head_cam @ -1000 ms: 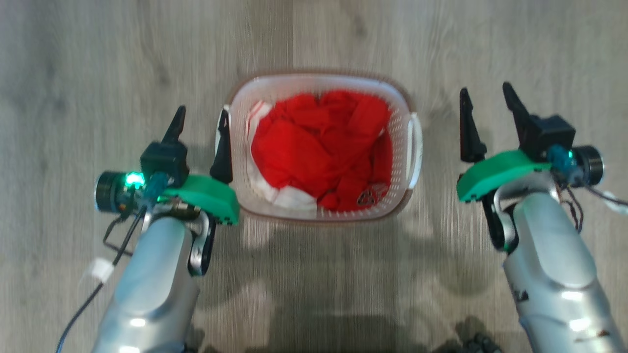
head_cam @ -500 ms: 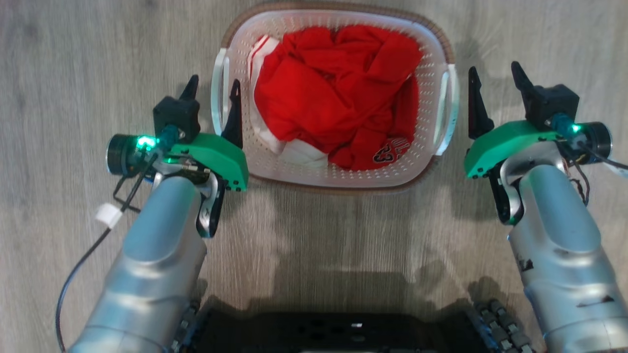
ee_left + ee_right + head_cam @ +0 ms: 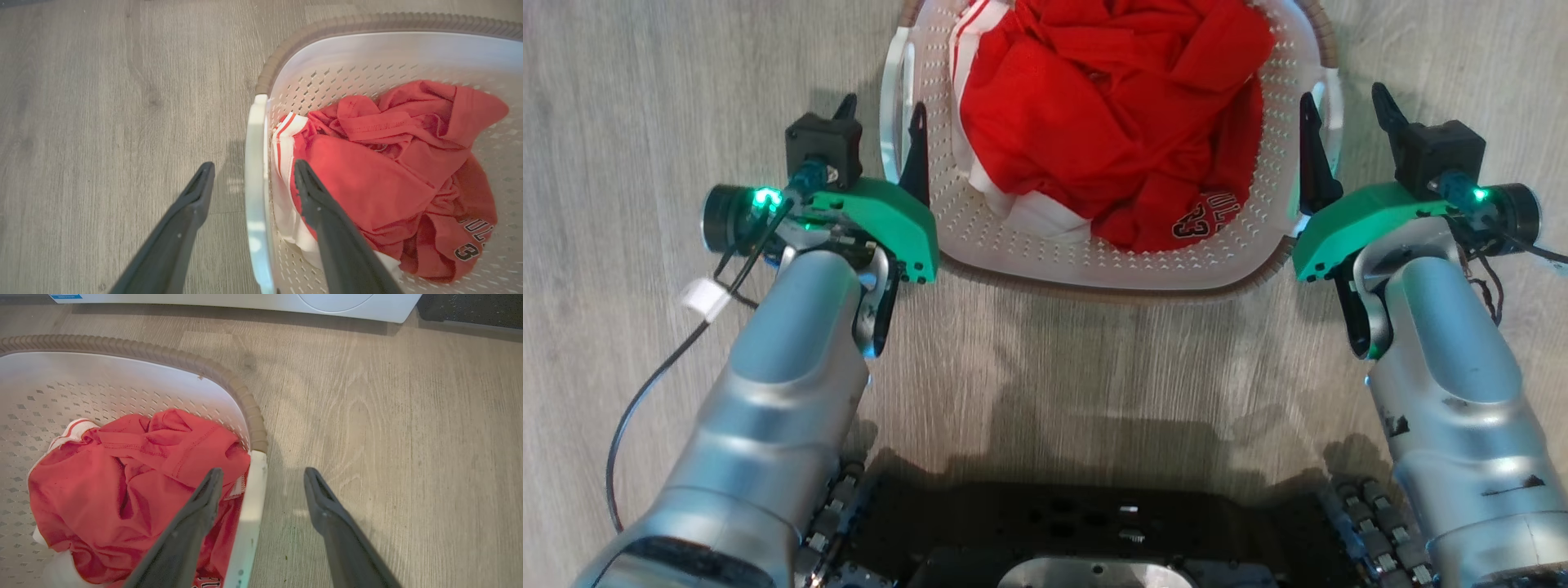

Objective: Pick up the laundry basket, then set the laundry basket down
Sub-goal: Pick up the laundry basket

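The laundry basket [image 3: 1094, 261] stands on the floor [image 3: 1094, 384], with red clothes [image 3: 1111, 122] inside. Our left tool [image 3: 884, 106] and right tool [image 3: 1343, 91] are both open, each astride one side handle [image 3: 893, 131]. We judge that nothing is gripped yet; closing, lifting and setting down remain.

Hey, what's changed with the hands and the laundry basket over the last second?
The right hand moved in toward the laundry basket and now straddles its right handle, one finger inside, one outside. The left hand edged across the left handle. Both stay open; nothing gripped. The red clothes lie unchanged.
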### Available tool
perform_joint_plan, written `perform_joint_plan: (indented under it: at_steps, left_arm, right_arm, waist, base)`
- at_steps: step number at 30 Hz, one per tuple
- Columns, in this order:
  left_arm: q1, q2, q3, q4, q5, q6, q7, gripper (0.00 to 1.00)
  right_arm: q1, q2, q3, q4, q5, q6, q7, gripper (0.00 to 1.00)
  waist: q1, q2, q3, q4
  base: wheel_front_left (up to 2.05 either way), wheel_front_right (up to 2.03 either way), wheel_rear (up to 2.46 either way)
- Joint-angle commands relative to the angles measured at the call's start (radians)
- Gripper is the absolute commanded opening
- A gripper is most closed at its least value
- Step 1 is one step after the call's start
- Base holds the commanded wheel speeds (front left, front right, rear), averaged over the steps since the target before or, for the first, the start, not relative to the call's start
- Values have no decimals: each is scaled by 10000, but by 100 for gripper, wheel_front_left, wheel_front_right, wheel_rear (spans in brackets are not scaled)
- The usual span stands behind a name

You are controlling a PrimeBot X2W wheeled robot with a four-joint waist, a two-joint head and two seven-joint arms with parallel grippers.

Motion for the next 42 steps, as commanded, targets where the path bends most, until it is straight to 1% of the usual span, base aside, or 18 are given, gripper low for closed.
perform_joint_plan:
  at_steps: [1,14,19,28,33,34,35,36,37,38,39,41,42]
  left_arm:
    - [101,241,80,-33,-57,78,-80,100]
    - [-750,241,-606,1045,-629,141,-80,100]
    - [-933,241,-784,1212,-850,117,-80,100]
    - [-1210,241,-1434,1359,-1460,-4,-80,100]
    - [-1329,241,-1737,1392,-1750,0,-80,100]
    - [-1354,241,-1792,1403,-1796,-1,-80,98]
    - [-1377,241,-1842,1414,-1841,0,-80,93]
    - [-1399,241,-1888,1426,-1884,0,-80,85]
    - [-1419,241,-1934,1441,-1928,-7,-80,70]
    - [-1435,241,-1976,1456,-1971,-17,-80,53]
    - [-1442,241,-2020,1470,-2018,-35,-80,44]
    - [-1422,241,-2120,1491,-2137,-74,-80,21]
    - [-1403,241,-2175,1504,-2199,-85,-80,0]
  right_arm:
    - [346,132,251,-136,-33,27,-107,100]
    - [115,160,416,677,238,27,-107,100]
    - [-35,164,426,823,265,27,-107,100]
    - [-315,171,455,1069,318,27,-107,100]
    - [-464,173,510,1189,356,27,-107,100]
    - [-490,173,519,1204,365,27,-107,100]
    - [-514,174,528,1214,375,27,-107,96]
    - [-532,174,538,1218,383,27,-107,84]
    - [-545,174,552,1224,391,27,-107,67]
    - [-554,174,567,1231,399,27,-107,56]
    - [-561,175,580,1236,407,27,-107,48]
    - [-563,175,602,1255,417,27,-107,40]
    - [-561,175,609,1275,417,27,-107,32]
  waist:
    - [-1,1,111,46]
    - [-1,1,683,167]
    - [-1,1,799,182]
    - [-1,1,897,220]
    - [-1,1,957,245]
    - [-1,1,968,248]
    - [-1,1,978,250]
    - [-1,1,986,254]
    - [-1,1,991,258]
    - [-1,1,991,262]
    - [-1,1,988,266]
    - [-1,1,965,267]
    - [-1,1,948,267]
  base:
    - [0,0,0]
    - [0,0,0]
    - [0,0,0]
    - [0,0,0]
    - [0,0,0]
    - [0,0,0]
    - [0,0,0]
    - [0,0,0]
    - [0,0,0]
    - [0,0,0]
    - [0,0,0]
    - [0,0,0]
    - [0,0,0]
